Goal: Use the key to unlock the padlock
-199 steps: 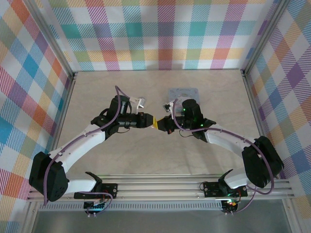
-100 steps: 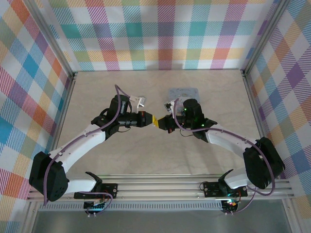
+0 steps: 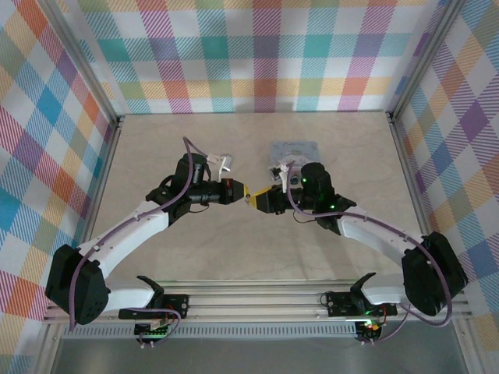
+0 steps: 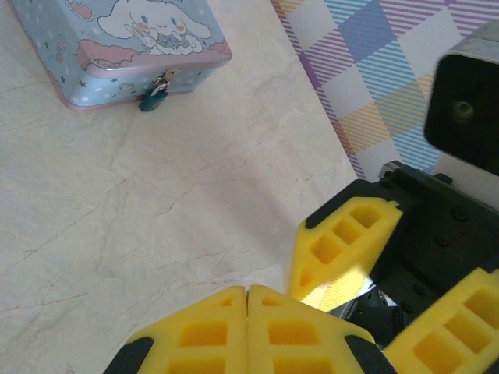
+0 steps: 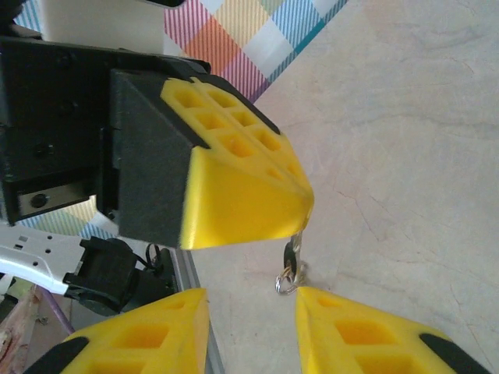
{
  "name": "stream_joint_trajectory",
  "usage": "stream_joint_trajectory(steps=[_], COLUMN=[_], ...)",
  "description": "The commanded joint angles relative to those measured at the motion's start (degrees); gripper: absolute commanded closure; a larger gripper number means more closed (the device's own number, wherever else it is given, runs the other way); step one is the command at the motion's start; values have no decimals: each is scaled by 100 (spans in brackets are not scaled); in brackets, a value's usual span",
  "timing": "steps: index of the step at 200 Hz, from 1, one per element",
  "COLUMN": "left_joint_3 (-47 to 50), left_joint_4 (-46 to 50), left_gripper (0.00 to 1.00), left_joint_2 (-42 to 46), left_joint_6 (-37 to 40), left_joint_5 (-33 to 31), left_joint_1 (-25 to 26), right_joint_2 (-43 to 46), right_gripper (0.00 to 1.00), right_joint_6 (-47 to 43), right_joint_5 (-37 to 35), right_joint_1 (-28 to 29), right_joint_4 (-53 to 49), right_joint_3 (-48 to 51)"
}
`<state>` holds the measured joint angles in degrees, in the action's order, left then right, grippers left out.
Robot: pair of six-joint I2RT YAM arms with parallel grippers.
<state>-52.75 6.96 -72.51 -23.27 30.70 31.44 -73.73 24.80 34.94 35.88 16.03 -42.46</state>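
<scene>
Where the 2 arms meet at the centre of the top view, the left gripper [image 3: 244,194] points in from the left with its yellow fingers pressed flat together. The right wrist view shows them clenched on the key [image 5: 291,251], which hangs from their tip at centre frame with a small ring [image 5: 288,280] at its lower end. Just right of it in the top view, the right gripper [image 3: 256,200] faces the left one almost tip to tip. Its 2 fingers [image 5: 156,339] stand apart along the bottom edge of the right wrist view, released, with the ring at the top of the gap between them; whether the ring touches either finger I cannot tell. Further right and higher in the top view, the tin [image 3: 292,149] lies flat on the table [image 3: 171,148], apart from both grippers. In the left wrist view the tin sits in the upper left corner. The padlock [image 4: 153,96] hangs from a small metal clasp at the middle of its near edge, its small dark blue body resting against the table.
</scene>
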Motion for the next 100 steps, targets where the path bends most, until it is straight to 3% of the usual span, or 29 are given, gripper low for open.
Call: stream_joint_trajectory(steps=[1, 40, 100], left_joint_3=[-161, -361, -582], left_joint_4=[24, 213, 341], left_gripper=[100, 100, 100], left_joint_2=[132, 95, -76], left_joint_6=[179, 333, 437], left_joint_5=[-31, 38, 330], left_joint_1=[29, 29, 29], right_joint_2=[281, 284, -312], right_gripper=[64, 64, 64], right_joint_6=[71, -24, 151], right_joint_5=[-79, -185, 530], right_joint_1=[-89, -121, -116], right_joint_4=[-95, -183, 131], right_joint_3=[97, 95, -342])
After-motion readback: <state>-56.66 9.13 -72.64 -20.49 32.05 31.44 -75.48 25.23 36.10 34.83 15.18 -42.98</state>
